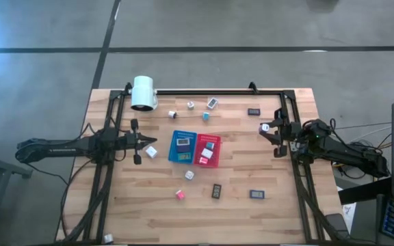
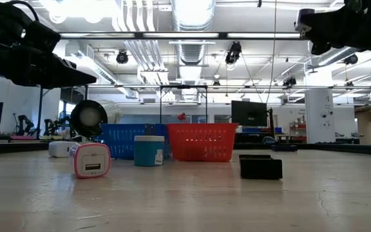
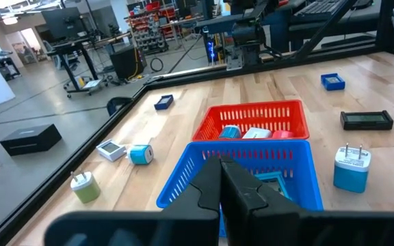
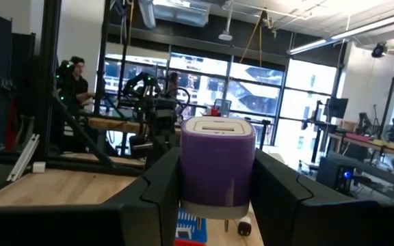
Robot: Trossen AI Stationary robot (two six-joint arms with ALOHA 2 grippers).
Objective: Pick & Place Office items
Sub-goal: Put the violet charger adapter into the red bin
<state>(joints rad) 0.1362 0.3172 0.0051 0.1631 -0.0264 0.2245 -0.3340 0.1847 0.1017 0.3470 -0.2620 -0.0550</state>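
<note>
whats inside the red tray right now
The red tray holds at least three small items: a teal-blue one, a white one and a pink-red one. The tray's walls hide their lower parts and anything lying flat beneath them.

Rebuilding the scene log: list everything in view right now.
cylinder: 1, white, table's left side
blue tray: 1, mid-table, holds two flat items
red tray: 1, beside the blue tray, holds teal, white and pink items
loose cubes: about 7; white, teal, pink; scattered around the trays
flats: 3, dark, right half
purple cube: 1, in right hand
person: 1, room beyond
left hand: shut, empty, left of blue tray
right hand: table's right side, gripping purple cube
</note>
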